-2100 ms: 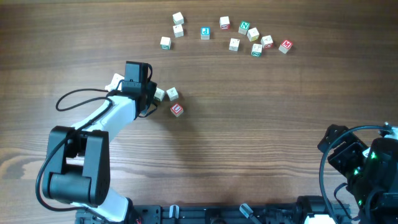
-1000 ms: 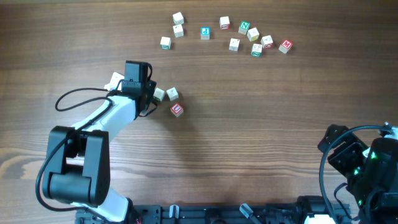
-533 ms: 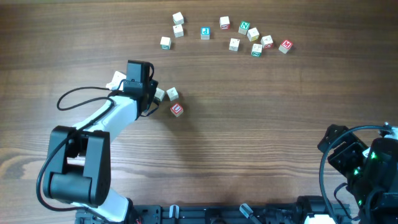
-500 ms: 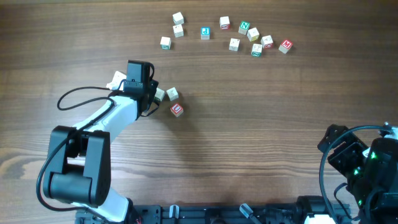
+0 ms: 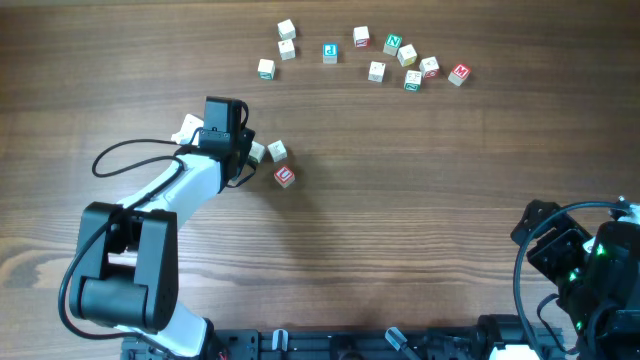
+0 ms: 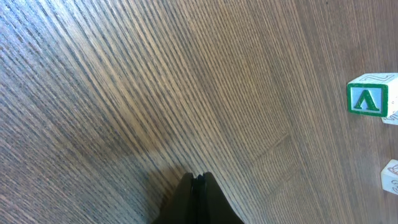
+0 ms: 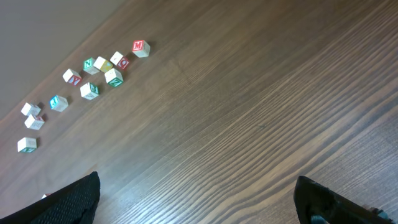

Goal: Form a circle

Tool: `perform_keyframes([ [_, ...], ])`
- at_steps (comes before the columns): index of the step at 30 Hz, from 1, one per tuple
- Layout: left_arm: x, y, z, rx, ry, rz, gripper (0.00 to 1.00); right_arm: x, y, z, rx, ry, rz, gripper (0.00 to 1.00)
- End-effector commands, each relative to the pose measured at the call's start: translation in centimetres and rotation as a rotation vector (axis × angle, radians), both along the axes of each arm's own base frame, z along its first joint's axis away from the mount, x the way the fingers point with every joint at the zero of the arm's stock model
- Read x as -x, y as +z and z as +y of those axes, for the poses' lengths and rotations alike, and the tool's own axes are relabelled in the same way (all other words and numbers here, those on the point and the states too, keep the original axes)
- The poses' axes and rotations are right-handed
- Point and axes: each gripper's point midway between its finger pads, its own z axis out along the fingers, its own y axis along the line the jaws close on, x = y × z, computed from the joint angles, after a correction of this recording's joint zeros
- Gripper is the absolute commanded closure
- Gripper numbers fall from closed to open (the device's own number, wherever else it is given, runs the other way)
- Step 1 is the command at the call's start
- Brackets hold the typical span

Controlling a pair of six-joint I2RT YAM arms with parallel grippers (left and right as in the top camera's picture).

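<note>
No full circle shows; three small pale letter cubes sit in a tight cluster left of the table's centre: one (image 5: pixel 257 152) right beside my left gripper (image 5: pixel 243 152), one (image 5: pixel 277 150) to its right, and a red-printed one (image 5: pixel 285 176) below. In the left wrist view my left gripper (image 6: pixel 198 179) is shut with nothing in it, tips on or just over bare wood. A green-printed cube (image 6: pixel 367 98) lies off to its right. My right gripper (image 7: pixel 202 208) stands wide open over bare wood, holding nothing.
Several scattered letter cubes with green, blue and red prints lie in a loose arc along the far side (image 5: pixel 377 71), also seen far off in the right wrist view (image 7: pixel 91 91). The right arm (image 5: pixel 575 270) sits at the near right corner. A pale object (image 5: pixel 187 128) lies left of the left wrist.
The left arm has shifted very slightly to the right. The cubes and the right arm have not moved.
</note>
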Motion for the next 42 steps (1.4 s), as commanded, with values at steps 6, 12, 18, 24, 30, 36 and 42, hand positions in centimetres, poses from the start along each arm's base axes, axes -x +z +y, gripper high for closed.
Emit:
perform_keyframes([
  [6, 0.3, -0.12, 0.14, -0.021, -0.017, 0.004, 0.96, 0.03, 0.18, -0.07, -0.001, -0.007, -0.011, 0.0],
  [12, 0.3, -0.07, -0.51, -0.021, -0.032, 0.0, 0.96, 0.03, 0.18, -0.07, -0.001, -0.008, -0.011, 0.0],
  [18, 0.26, -0.03, -0.73, -0.02, -0.038, -0.003, 0.96, 0.02, 0.19, -0.07, -0.001, -0.007, -0.012, 0.0],
  [24, 0.25, -0.02, -0.74, -0.02, -0.038, -0.003, 0.96, 0.02, 0.19, -0.07, -0.001, -0.007, -0.012, 0.0],
  [30, 0.26, -0.03, -0.74, -0.02, -0.038, -0.003, 0.96, 0.02, 0.19, -0.07, -0.001, -0.008, -0.012, 0.0],
  [36, 0.24, -0.01, -0.75, -0.019, -0.038, -0.004, 0.96, 0.03, 0.18, -0.07, -0.001, -0.007, -0.011, 0.0],
  [42, 0.26, -0.03, -0.77, -0.019, -0.039, -0.003, 0.96, 0.02, 0.19, -0.07, -0.001, -0.007, -0.012, 0.0],
])
